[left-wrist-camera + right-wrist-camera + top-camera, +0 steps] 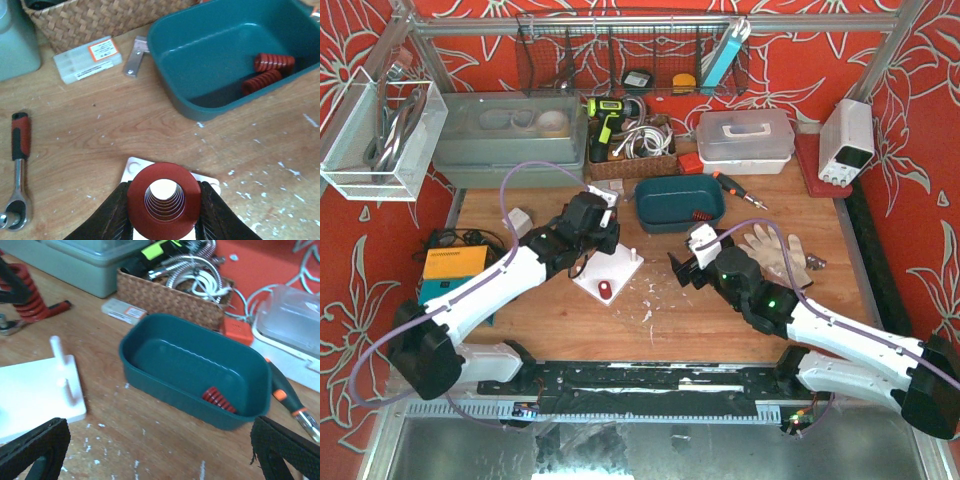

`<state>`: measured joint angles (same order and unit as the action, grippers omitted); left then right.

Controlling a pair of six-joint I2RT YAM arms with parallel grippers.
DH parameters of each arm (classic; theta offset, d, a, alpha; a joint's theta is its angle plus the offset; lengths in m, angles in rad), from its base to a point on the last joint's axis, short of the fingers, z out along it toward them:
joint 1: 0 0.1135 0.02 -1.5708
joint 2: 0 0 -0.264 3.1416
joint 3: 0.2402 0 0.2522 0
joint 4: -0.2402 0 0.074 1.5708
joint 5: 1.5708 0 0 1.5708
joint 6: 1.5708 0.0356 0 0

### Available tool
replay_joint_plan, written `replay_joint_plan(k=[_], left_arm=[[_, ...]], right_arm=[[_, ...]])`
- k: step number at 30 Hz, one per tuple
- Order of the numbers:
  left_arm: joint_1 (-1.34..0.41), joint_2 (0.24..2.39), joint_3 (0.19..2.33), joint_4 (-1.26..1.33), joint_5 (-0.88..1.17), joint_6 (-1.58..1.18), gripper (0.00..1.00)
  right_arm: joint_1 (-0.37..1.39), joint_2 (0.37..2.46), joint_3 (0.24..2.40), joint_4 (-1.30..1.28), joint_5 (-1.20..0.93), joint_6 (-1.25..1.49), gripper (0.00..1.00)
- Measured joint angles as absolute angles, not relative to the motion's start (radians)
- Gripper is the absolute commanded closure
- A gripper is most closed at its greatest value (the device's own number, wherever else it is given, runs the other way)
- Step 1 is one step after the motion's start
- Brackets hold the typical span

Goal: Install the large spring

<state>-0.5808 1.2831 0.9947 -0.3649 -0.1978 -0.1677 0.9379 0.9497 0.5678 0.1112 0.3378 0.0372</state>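
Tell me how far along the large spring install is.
Done: the large spring is picked up. In hand: the left gripper is shut on it, over the white plate. Left: lower it onto a peg and release. The right gripper is open and empty.

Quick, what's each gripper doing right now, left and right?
Left gripper: closed on the large red spring.
Right gripper: open, holding nothing.
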Motion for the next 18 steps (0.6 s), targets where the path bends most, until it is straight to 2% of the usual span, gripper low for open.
replay_joint_plan(k=[18], left_arm=[[-0.489, 1.440, 0.993, -0.329, -0.159, -0.187, 1.00]], right_arm=[[0.823, 0.832, 0.505, 0.055, 0.374, 0.162, 0.01]])
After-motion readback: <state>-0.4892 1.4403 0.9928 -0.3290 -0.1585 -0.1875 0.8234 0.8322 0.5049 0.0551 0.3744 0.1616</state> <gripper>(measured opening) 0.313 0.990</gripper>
